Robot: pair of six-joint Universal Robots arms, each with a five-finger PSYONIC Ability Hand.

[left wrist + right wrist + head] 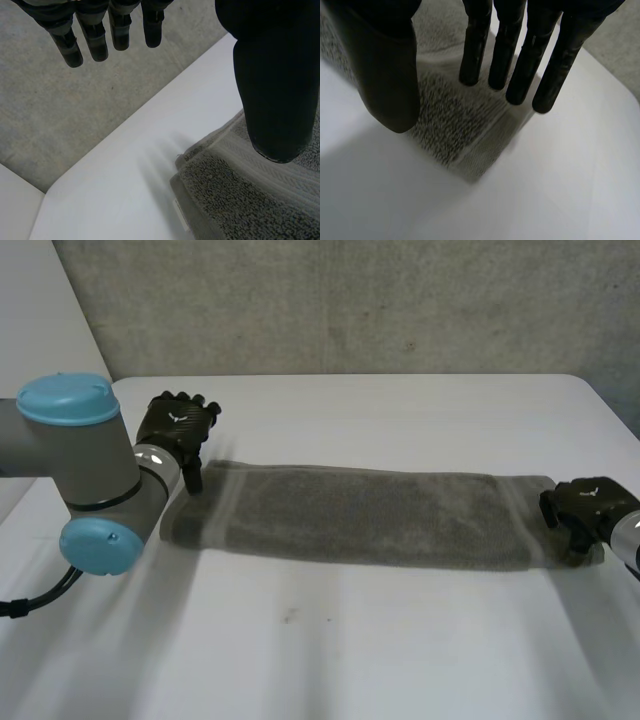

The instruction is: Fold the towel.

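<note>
the towel (360, 518) lies folded into one long band across the white table (400, 640), running from 9 o'clock to 3 o'clock in the head view. my left hand (178, 427) is at its 9 o'clock end, by the far corner. my right hand (583, 510) is over the 3 o'clock end.

the wrist views add how my fingers stand. on the left, my fingers (95, 45) hang straight beyond the towel's corner, with the thumb (275, 90) wide apart over the woven border, holding nothing. on the right, my fingers (520, 65) are straight above the towel's corner, thumb apart, holding nothing.

the left wrist view also shows a small pale tab (179, 212) at the towel's edge. i cannot read any writing on it.
</note>
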